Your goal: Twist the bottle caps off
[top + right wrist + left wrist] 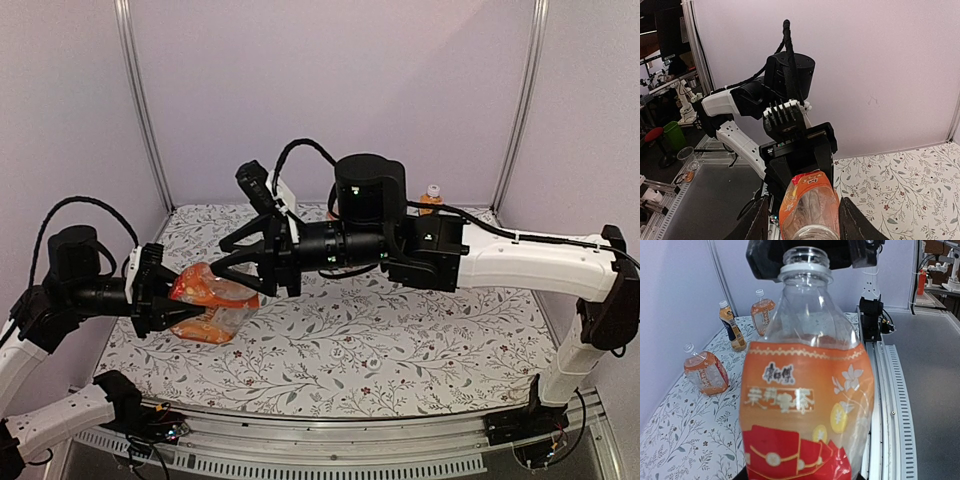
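Note:
A squat clear bottle (205, 298) with an orange label is held tilted above the left of the table, and my left gripper (178, 308) is shut on its lower body. It fills the left wrist view (805, 390); its neck (805, 260) looks clear and ridged, with no white cap showing on it. My right gripper (228, 266) straddles the bottle's neck end. In the right wrist view its fingers (761, 217) stand apart on either side of the bottle (807, 200), with a gap on the left. Caps (722, 304) (759, 292) sit on two far bottles.
Against the far wall stand a tall slim bottle (732, 327) and a squat one (762, 315). Another squat bottle (705, 372) stands near the middle of the far wall. One bottle (431, 198) shows behind the right arm. A metal rail (890, 390) runs along the table's near edge.

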`<act>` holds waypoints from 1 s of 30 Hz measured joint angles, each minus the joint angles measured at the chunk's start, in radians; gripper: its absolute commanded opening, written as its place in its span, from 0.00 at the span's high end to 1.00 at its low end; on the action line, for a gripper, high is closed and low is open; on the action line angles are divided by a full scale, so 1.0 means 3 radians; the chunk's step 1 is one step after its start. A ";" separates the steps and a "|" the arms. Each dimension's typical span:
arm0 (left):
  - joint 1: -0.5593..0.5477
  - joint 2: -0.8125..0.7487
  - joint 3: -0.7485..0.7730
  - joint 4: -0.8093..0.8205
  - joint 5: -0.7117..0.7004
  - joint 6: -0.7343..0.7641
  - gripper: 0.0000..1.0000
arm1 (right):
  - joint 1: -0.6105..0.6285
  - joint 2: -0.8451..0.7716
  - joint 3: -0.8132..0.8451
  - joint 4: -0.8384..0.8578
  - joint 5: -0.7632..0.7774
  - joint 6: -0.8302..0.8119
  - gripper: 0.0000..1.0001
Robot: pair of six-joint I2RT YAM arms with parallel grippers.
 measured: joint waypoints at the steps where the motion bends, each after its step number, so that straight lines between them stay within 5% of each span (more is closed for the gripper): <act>1: 0.0000 -0.0004 -0.0005 -0.0008 0.0000 -0.0009 0.78 | -0.0001 0.0000 -0.0018 0.0018 0.0010 0.0009 0.51; 10: 0.0008 -0.0058 -0.0034 0.0042 0.0005 -0.0075 0.78 | 0.0000 0.0011 -0.0070 -0.0047 0.0148 -0.0018 0.56; 16: 0.0023 -0.0076 -0.0069 0.0018 0.0014 -0.0145 0.78 | 0.0001 0.0042 -0.0070 -0.0076 0.0225 -0.0128 0.96; 18: 0.0023 -0.0075 -0.0080 -0.0029 0.0045 -0.0219 0.75 | 0.0001 0.0043 -0.0070 -0.0117 0.0233 -0.0212 1.00; 24: 0.0034 -0.0163 -0.0175 0.0084 0.0031 -0.0239 0.02 | 0.0001 0.0051 -0.0070 -0.0187 0.0318 -0.0161 1.00; 30: 0.0187 -0.0401 -0.0557 0.0486 -0.0242 -0.0609 0.00 | -0.0025 0.0071 0.0103 -0.0762 0.1108 -0.0113 1.00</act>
